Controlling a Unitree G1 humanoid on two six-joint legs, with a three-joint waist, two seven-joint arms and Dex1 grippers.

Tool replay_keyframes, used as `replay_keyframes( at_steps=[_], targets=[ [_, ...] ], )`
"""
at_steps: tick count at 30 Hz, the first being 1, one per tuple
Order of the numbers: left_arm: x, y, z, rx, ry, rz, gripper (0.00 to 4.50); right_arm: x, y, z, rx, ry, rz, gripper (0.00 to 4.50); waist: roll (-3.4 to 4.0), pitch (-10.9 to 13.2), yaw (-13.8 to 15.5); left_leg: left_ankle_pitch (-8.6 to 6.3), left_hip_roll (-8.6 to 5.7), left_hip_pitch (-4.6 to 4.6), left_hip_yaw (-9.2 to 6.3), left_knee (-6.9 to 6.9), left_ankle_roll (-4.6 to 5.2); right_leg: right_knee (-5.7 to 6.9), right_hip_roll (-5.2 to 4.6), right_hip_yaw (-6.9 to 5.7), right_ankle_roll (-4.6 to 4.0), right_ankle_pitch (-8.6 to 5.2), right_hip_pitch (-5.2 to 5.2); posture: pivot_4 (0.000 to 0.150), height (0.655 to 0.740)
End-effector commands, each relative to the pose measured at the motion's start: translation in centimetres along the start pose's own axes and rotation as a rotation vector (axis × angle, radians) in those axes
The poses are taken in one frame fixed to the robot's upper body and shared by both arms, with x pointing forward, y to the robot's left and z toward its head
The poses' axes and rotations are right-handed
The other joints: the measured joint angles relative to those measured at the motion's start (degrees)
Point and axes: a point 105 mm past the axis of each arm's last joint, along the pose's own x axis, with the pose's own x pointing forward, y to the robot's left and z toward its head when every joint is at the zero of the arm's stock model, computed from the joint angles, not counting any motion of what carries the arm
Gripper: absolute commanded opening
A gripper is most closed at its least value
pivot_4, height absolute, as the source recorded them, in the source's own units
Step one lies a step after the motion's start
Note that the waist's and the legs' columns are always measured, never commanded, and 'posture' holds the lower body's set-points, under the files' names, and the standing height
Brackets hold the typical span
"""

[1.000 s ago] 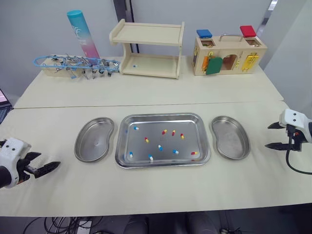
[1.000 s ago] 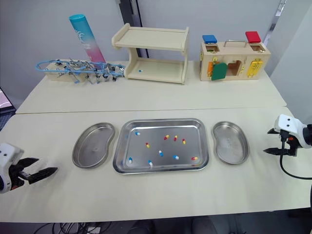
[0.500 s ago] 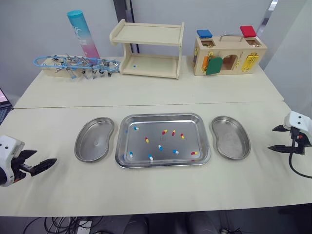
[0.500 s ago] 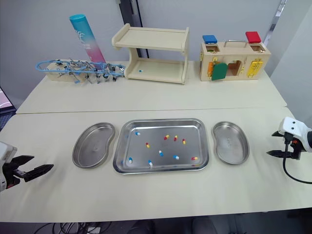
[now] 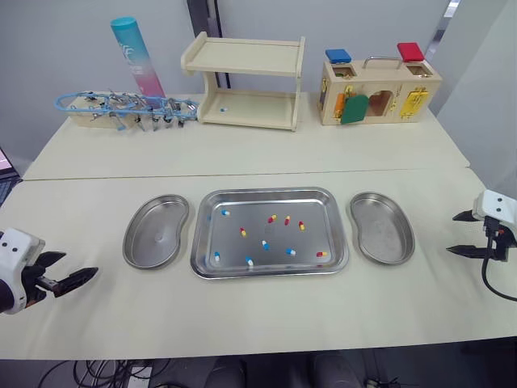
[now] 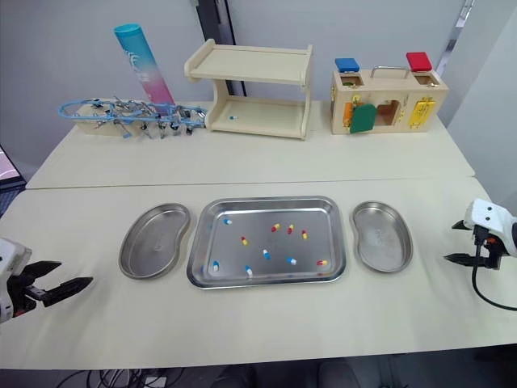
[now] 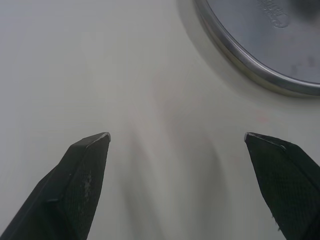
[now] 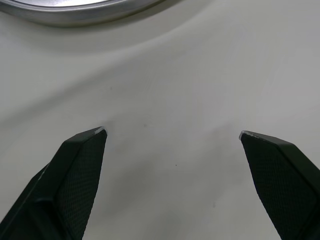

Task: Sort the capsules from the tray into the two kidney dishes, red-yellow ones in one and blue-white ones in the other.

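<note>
Your left tool (image 5: pixel 79 265) is spread wide and grips nothing. It sits over the bare desk (image 5: pixel 258 162) well to the left of the tray (image 5: pixel 271 192), past the left kidney dish (image 5: pixel 156 234). In the left wrist view, that dish's rim lies just beyond the fingertips. Your right tool (image 5: pixel 452 234) is also spread wide and empty, well to the right of the tray, past the right kidney dish (image 5: pixel 382 229). Both dishes sit just beside the tray, 1 on each side, and both are bare. All the capsules lie scattered inside the tray: 5 blue-white capsules (image 5: pixel 265 244) and 5 red-yellow capsules (image 5: pixel 273 218). There is an embossed mark on the left dish and lettering on the blue-pink tube (image 5: pixel 137 56) behind the tray, but you cannot read either.
</note>
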Motion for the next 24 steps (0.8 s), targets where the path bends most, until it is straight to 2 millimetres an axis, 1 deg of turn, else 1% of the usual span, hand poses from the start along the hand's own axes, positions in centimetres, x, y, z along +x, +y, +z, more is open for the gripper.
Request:
replay_keyframes(
  at_steps=[1,3,5,6,8,10,12,14,16,18,19,22,24],
  targets=[
    [-1.2,-0.3,1.0,0.007,-0.055,-0.007,4.46,-1.8,-0.8,0.0,-0.015,-0.003,-0.066,4.5,0.0,0.0,0.0,0.0,0.02,0.0,0.02,0.0,0.0,-0.01,0.02,0.01,0.0,0.0,0.0,0.15,0.74],
    [-1.8,-1.0,1.0,0.009,-0.07,-0.03,4.46,-2.1,-0.9,0.0,-0.009,-0.011,-0.082,4.5,0.0,0.0,0.0,0.0,0.07,0.0,0.03,0.0,0.0,0.0,0.05,0.02,0.0,0.0,-0.01,0.15,0.74],
    [-2.6,-2.3,1.1,0.048,-0.12,-0.063,4.46,-2.5,-1.0,-0.1,0.001,-0.027,-0.1,4.5,0.0,0.0,0.0,0.0,0.1,0.02,0.05,0.0,0.0,0.0,0.08,0.03,-0.01,0.01,0.01,0.15,0.74],
    [-3.0,-3.6,0.9,0.063,-0.129,-0.112,4.46,-2.6,-0.9,-0.3,0.003,-0.033,-0.105,4.5,0.0,0.0,0.0,0.0,0.12,0.02,0.08,0.0,0.0,-0.01,0.09,0.06,-0.02,0.01,0.0,0.15,0.74],
    [-3.4,-5.4,0.4,0.078,-0.121,-0.184,4.46,-2.8,-0.7,-0.6,0.006,-0.038,-0.109,4.5,0.0,0.0,0.2,0.0,0.14,0.01,0.1,-0.01,0.0,-0.05,0.1,0.06,-0.02,0.01,0.01,0.15,0.74],
    [-3.3,-6.8,0.0,0.064,-0.096,-0.236,4.46,-2.8,-0.4,-0.9,0.013,-0.039,-0.106,4.5,0.0,0.0,0.3,-0.01,0.15,0.02,0.12,-0.01,0.0,-0.06,0.1,0.08,-0.02,0.0,0.01,0.15,0.74],
    [-2.8,-8.9,0.2,0.073,-0.122,-0.288,4.46,-2.8,0.0,-1.2,0.03,-0.049,-0.096,4.5,0.01,0.0,0.4,0.0,0.19,0.08,0.11,0.0,0.0,-0.02,0.16,0.07,-0.08,0.04,0.07,0.15,0.74],
    [-2.5,-10.5,0.6,0.062,-0.169,-0.327,4.46,-2.8,0.1,-1.0,0.032,-0.073,-0.102,4.5,0.05,0.0,0.5,0.0,0.18,0.13,0.12,0.06,0.0,-0.02,0.16,0.09,-0.1,0.06,0.18,0.15,0.74],
    [-2.1,-12.8,1.1,0.062,-0.24,-0.391,4.46,-2.9,0.3,-0.7,0.04,-0.105,-0.1,4.5,0.05,0.0,0.5,-0.01,0.19,0.18,0.1,0.09,0.0,-0.03,0.16,0.08,-0.1,0.06,0.25,0.15,0.74],
    [-1.7,-14.3,1.9,0.061,-0.341,-0.394,4.46,-3.3,0.7,-0.5,0.03,-0.132,-0.091,4.5,0.05,0.0,0.5,-0.01,0.21,0.19,0.1,0.1,0.0,-0.03,0.19,0.08,-0.11,0.06,0.26,0.15,0.74],
    [-1.7,-14.7,2.0,0.055,-0.356,-0.397,4.46,-3.7,0.8,-0.1,0.022,-0.145,-0.085,4.5,0.04,0.0,0.5,-0.01,0.21,0.18,0.11,0.1,0.0,-0.05,0.19,0.09,-0.11,0.07,0.26,0.15,0.74],
    [-1.4,-14.9,1.8,0.043,-0.344,-0.39,4.46,-4.3,1.2,1.0,0.021,-0.172,-0.048,4.5,0.05,0.0,0.6,-0.01,0.22,0.18,0.09,0.11,0.0,-0.05,0.21,0.07,-0.11,0.07,0.27,0.15,0.74],
    [-1.3,-15.0,1.0,0.039,-0.315,-0.409,4.46,-4.4,1.7,3.3,-0.025,-0.212,0.013,4.5,0.16,-0.1,0.5,0.0,0.22,0.21,0.09,0.11,0.0,-0.04,0.23,0.09,-0.12,0.07,0.29,0.15,0.74]
  ],
)
